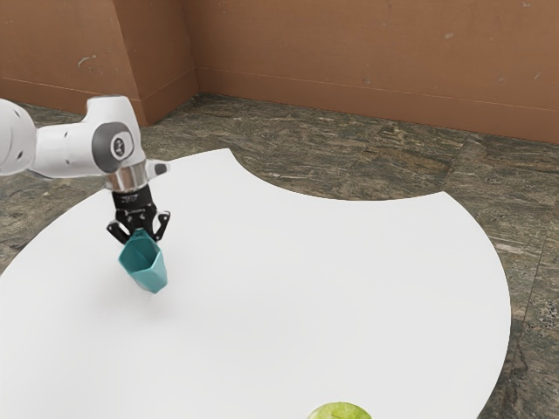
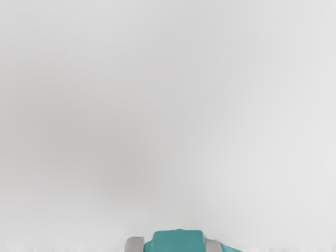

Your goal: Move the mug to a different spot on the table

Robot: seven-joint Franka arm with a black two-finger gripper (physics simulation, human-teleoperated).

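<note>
At the lower edge of the exterior view, nearest the camera, a green rounded object [image 1: 339,411] sits on the white round table [image 1: 349,288], cut off by the frame so its kind cannot be told. It lies well apart from everything else. Farther back, toward the exterior view's left, the teal mug [image 1: 144,264] hangs tilted over the tabletop, its upper rim clamped between the black fingers of the gripper [image 1: 138,234], which stand narrow and grip it from two sides. Whether its lower end clears the surface cannot be told for sure. The white arm [image 1: 65,144] reaches in from the exterior view's left and bends down to the hand above the mug. In the wrist view the mug [image 2: 176,241] shows just under the hand as a teal block with a grey pad [image 2: 134,244] against each side, and beyond it plain white table [image 2: 168,79] with a faint shadow. Behind the table lies a mottled stone floor [image 1: 367,161], and farthest back stand brown walls [image 1: 367,52].
</note>
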